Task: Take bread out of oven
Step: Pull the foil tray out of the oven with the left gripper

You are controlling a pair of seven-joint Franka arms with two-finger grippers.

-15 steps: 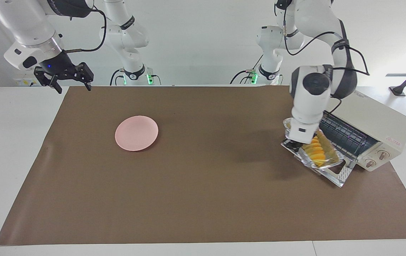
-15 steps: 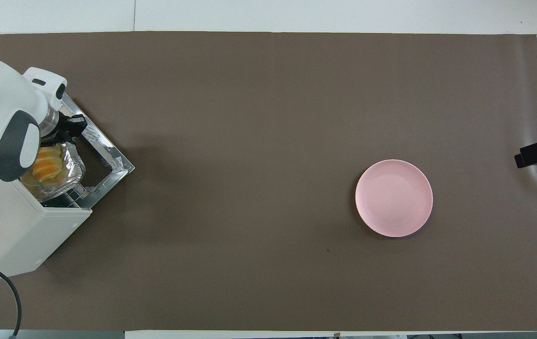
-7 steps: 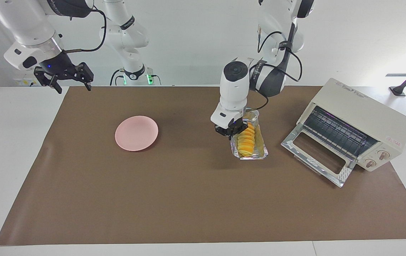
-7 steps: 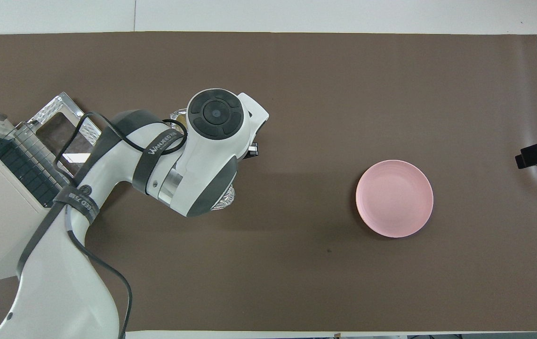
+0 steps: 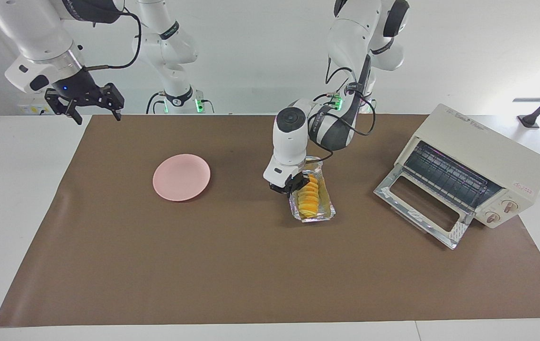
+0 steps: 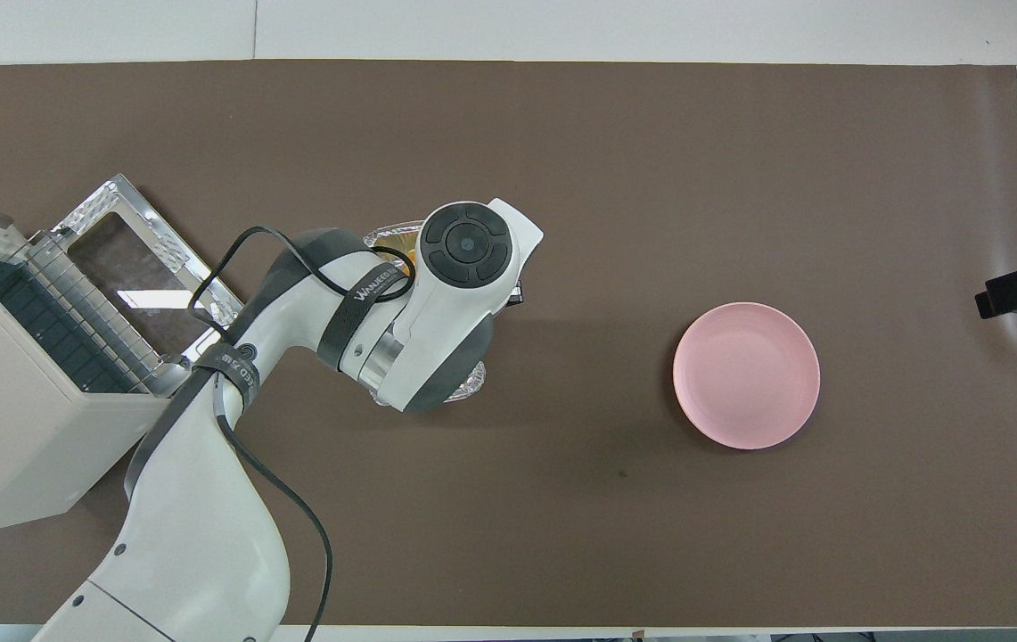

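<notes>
The bread [image 5: 309, 197], a ridged golden-yellow loaf, lies in a crinkled silver foil tray [image 5: 324, 210]. My left gripper [image 5: 291, 185] is shut on that tray's rim, on the side toward the right arm's end of the table. Tray and bread are low over the brown mat, between the pink plate [image 5: 181, 177] and the oven [image 5: 478, 156]; I cannot tell whether the tray touches the mat. The oven's glass door [image 5: 421, 210] lies folded down, open. In the overhead view the left wrist covers the bread and only the tray's edge [image 6: 388, 237] shows. My right gripper [image 5: 92, 110] waits open above the middle of the mat's short edge.
The cream oven [image 6: 18, 419] stands at the left arm's end of the table with its wire rack showing. The pink plate [image 6: 746, 374] sits on the brown mat [image 5: 251, 265] toward the right arm's end. A black cable trails from the oven.
The left gripper has pulled the foil tray with the bread off the oven's open door and carried it toward the plate. The right arm has not moved.
</notes>
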